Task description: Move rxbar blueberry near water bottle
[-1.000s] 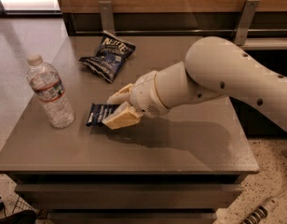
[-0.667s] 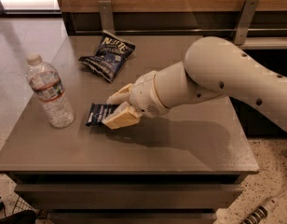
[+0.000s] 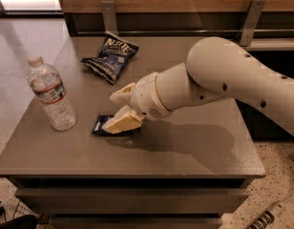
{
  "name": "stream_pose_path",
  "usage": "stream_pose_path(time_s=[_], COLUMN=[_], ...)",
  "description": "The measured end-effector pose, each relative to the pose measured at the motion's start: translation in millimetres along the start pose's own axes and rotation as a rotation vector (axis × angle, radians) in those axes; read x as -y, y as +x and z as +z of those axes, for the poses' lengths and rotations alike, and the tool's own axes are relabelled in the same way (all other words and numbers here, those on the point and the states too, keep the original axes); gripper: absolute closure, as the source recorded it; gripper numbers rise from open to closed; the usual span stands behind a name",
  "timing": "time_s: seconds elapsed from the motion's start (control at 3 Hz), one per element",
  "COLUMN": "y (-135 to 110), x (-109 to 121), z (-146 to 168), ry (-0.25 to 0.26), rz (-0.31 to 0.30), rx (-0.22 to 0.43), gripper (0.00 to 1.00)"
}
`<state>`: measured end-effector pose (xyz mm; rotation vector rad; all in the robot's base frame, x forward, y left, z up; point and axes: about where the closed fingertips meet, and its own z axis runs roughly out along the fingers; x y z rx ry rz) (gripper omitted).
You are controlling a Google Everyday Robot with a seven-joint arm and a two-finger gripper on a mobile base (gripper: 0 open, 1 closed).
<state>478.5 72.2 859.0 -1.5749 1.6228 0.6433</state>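
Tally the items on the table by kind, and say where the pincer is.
Water bottle: 1
Chip bag: 1
Rxbar blueberry: 1
Total: 3
The pincer is open, with its lower finger over the bar's right end, low above the table.

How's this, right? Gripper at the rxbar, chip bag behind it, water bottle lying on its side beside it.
No: camera view shows the water bottle standing upright, cap up. Rest holds: gripper at the rxbar blueberry, chip bag behind it.
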Motion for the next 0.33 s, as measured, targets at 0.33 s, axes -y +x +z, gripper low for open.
stream_pose_path(time_s=[0.33], y=[-1.3], x=[-0.9], z=[0.5], ry=[-0.001], rz=[-0.003], rx=[-0.001], gripper=[0.0])
